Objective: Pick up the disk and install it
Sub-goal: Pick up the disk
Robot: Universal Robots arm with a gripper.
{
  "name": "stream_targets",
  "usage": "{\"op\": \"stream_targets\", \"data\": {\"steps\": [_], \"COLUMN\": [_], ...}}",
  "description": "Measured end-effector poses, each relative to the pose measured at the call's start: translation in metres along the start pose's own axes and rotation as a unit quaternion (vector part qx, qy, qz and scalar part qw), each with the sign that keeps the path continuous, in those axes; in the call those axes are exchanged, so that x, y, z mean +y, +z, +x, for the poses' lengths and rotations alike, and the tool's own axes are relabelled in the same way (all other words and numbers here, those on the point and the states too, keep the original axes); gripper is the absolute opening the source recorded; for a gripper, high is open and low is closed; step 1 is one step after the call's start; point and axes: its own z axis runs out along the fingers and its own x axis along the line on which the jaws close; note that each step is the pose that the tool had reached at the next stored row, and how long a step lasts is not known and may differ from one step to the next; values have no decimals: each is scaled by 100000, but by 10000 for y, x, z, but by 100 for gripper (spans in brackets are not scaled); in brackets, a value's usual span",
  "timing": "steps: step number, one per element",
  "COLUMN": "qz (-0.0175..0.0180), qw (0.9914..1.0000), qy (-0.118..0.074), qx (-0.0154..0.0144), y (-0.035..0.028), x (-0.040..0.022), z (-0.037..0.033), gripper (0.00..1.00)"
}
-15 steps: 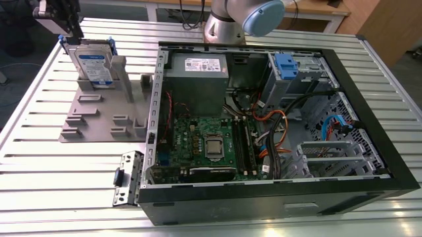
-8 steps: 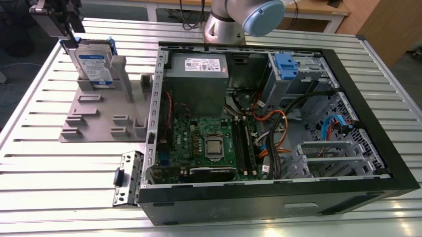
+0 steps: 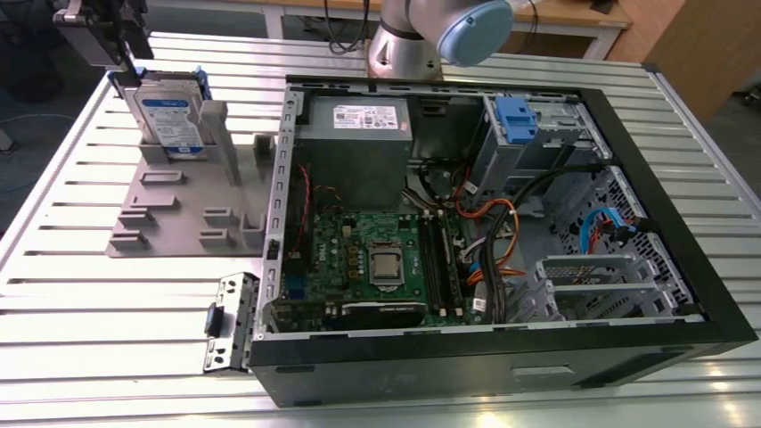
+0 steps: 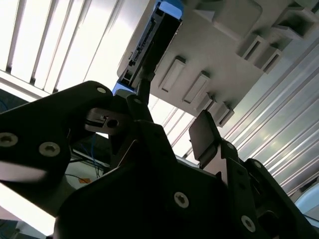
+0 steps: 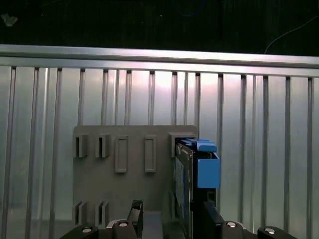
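Robot gripper hovering over an upright disk, upper left of the exterior view.
Its fingers are spread, grasping nothing; the disk stands in a grey holder beside the open computer case.

Exterior view: bright, even overhead light. Glare: white streaks on the metal slats of the worktop, strongest along its near edge. Shadow: inside of the computer case dim, darkest in its recesses.

Second wrist view: strong backlight. Worktop slats washed out to plain white. The gripper is a near-black silhouette with small highlights on its screw heads. Grey holder plate mid-toned, soft shadows beside its raised tabs.

First wrist view: moderate light. Pale bloom on the slats toward the worktop's edge, near-black background beyond that edge. Blue bracket of the disk vivid, its side face shaded.
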Motion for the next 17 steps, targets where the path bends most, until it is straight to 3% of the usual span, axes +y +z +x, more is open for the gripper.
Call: {"op": "stream_targets", "data": {"steps": [5,10,14,17], "qz": [11,377,424,435], "qw": [100000,99999,99999,99999], "qy": [-9,-104,-113,-111], "qx": [-7,-73,-127,-133], "y": [30,121,196,253], "x": [40,128,137,136], "z": [-151,-224,-343,-377], "gripper": [58,58,58,58]}}
